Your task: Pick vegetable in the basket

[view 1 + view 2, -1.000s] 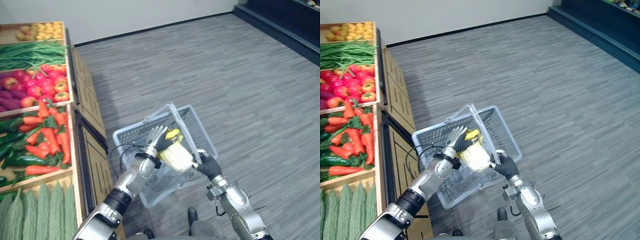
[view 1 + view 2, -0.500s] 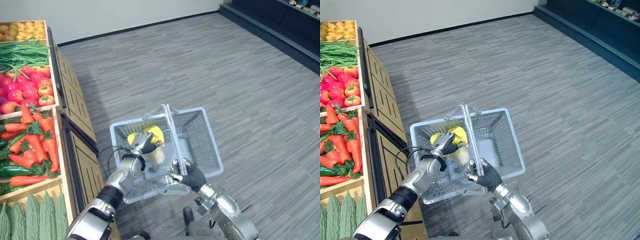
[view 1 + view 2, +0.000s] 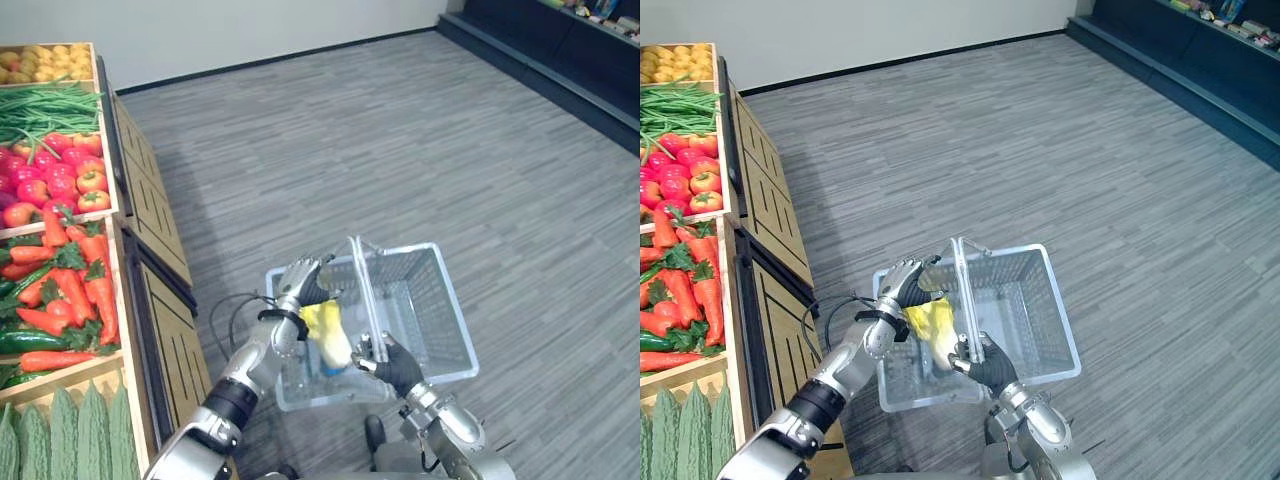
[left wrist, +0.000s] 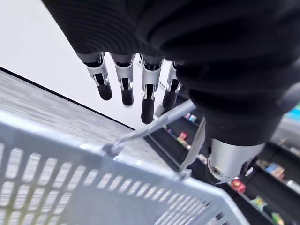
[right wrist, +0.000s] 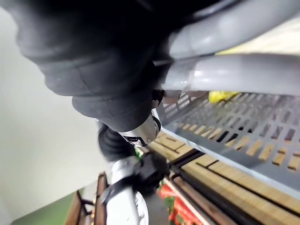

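Left eye view: the vegetable [image 3: 327, 336], pale yellow and leafy, now lies inside the basket [image 3: 447, 300], in its 9 o'clock half beside the handle [image 3: 364, 290]. A second ago the left hand [image 3: 300, 282] carried it above the rim, and half a second ago that hand was down inside the mesh with it. Now the hand has come up off it and hangs just over the basket's 10 o'clock corner, fingers loose and spread, nothing in them. To my eye the drop is done, and the left arm is free for another pick from the bench [image 3: 160, 232] at 9 o'clock, where carrots [image 3: 75, 290] lie. The right hand [image 3: 395, 364], at 6 o'clock, clutches the handle's near end.

Right eye view: same story. The left forearm slants up from 7 o'clock, wrist bent over the rim, with the vegetable just below the palm.

Left wrist view: the fingers [image 4: 123, 86] are straight and apart, holding nothing, with the mesh wall and handle past them.

Right wrist view: the right hand is wrapped tight round the grey handle bars. A scrap of the yellow vegetable shows behind them, above the mesh.
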{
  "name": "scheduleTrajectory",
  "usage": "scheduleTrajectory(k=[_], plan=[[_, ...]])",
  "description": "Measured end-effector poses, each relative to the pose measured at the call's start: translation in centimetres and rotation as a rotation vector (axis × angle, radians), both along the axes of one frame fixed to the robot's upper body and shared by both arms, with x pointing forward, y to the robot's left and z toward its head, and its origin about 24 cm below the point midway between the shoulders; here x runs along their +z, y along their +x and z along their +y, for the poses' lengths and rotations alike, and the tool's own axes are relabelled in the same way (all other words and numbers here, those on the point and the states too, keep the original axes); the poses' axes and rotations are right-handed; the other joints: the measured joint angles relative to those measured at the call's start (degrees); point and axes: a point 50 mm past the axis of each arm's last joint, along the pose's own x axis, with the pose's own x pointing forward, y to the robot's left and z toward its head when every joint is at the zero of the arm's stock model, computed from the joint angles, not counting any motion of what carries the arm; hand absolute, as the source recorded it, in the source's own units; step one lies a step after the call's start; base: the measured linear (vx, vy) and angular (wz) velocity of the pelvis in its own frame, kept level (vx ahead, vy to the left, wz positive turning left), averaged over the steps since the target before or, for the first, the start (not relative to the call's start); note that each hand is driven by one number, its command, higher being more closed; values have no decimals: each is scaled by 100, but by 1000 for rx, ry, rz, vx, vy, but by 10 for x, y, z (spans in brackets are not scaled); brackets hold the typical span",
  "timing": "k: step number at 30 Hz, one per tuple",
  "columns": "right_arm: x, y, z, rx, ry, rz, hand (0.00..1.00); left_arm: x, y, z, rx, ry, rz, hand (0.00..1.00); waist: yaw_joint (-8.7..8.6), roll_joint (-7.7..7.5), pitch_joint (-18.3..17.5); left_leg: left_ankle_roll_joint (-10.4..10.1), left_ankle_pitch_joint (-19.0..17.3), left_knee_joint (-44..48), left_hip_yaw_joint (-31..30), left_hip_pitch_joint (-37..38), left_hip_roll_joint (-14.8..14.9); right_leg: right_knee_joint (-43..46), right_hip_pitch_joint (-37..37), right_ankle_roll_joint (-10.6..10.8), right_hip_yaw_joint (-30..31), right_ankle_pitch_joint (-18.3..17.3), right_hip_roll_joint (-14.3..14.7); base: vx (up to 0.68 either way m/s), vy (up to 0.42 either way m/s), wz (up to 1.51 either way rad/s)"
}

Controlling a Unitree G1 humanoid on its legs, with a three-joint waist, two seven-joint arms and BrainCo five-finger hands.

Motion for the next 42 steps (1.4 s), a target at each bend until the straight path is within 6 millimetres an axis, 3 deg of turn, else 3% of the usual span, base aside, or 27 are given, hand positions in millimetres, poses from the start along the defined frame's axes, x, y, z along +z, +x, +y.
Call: scheduleTrajectory(k=[3,7,9,14,16,21,27,29,30,32,34,35,36,38,40,41,42], plan=[[-3,1,-18,-114,-71,9,100,-1,-14,2,30,-131,35,0,12,22,-13,0,0,-16,1,0,-8,-12,-2,46,-41,-14,30,-38,-30,-1],[0,4,-48,-270,-158,-3,100,-2,-31,17,112,-343,77,0,43,225,-148,0,1,-65,-13,1,-12,-35,-3,54,-88,-18,29,-13,-18,2],[3,4,-67,-365,-192,-10,100,-3,-39,29,147,-422,94,0,137,328,-223,0,1,-81,-43,-9,-3,-62,8,55,-130,-18,39,1,-24,6],[6,1,-91,-485,-248,-16,100,-26,-60,63,301,-548,196,0,226,316,-270,-6,5,-82,-204,-77,5,-103,95,78,-301,-34,30,-22,-27,16],[5,-3,-99,-515,-266,-7,100,-39,-65,71,348,-553,249,0,312,287,-291,-5,4,-99,-293,-131,-11,-136,102,93,-379,-44,8,-50,-19,18],[5,-6,-103,-538,-300,-1,100,-71,-90,88,455,-543,389,0,327,238,-326,-19,35,-81,-489,-200,-12,-148,106,107,-598,-55,-3,13,-17,22],[1,-7,-102,-548,-335,13,100,-85,-102,88,499,-578,456,0,435,228,-326,4,4,-76,-620,-265,-54,-123,158,202,-765,-179,-61,-6,-1,13],[-3,-7,-103,-548,-354,30,100,-87,-105,87,505,-604,474,0,482,224,-324,-5,-186,39,-645,-309,-72,313,12,300,-843,-594,-151,26,44,23],[-6,-7,-103,-549,-366,43,100,-89,-107,86,510,-613,483,0,485,175,-295,17,-373,271,-692,-330,-107,839,-154,325,-915,-988,-242,82,109,28],[-10,-9,-104,-547,-394,60,100,-92,-112,85,522,-619,504,0,468,138,-274,108,-739,675,-928,-387,-166,2108,-485,318,-1020,-1435,-499,96,69,37],[-13,-10,-105,-537,-421,73,100,-94,-114,84,522,-617,517,0,463,127,-256,220,-872,768,-1112,-325,-207,3472,-981,269,-1067,-1429,-730,107,63,45],[-13,-9,-104,-533,-422,72,100,-93,-113,86,523,-613,515,0,452,105,-236,306,-889,729,-1216,-211,-227,4276,-1294,17,-1050,-1261,-832,276,69,60],[-15,-10,-103,-529,-424,80,100,-94,-113,83,511,-609,520,0,419,224,-213,325,-947,737,-1395,-51,-187,4629,-1562,26,-1000,-1609,-782,280,6,47],[-14,-9,-102,-527,-421,76,100,-91,-110,86,496,-585,510,0,420,145,-199,258,-1067,781,-1581,7,-91,4493,-1921,22,-787,-1910,-544,359,-73,60],[-12,-7,-104,-537,-420,63,100,-88,-103,83,468,-580,497,0,389,165,-178,156,-1145,794,-1823,52,79,4074,-2355,48,-384,-1890,-126,386,-156,82],[-7,-3,-107,-544,-424,40,100,-85,-94,79,446,-588,480,0,301,258,-113,56,-1213,793,-2030,102,232,3535,-2567,180,15,-1703,146,446,-220,94],[-4,-2,-108,-546,-430,27,100,-84,-91,79,441,-588,474,0,294,160,-143,-69,-1275,831,-2101,160,206,2946,-2575,268,324,-1372,228,561,-315,113]])
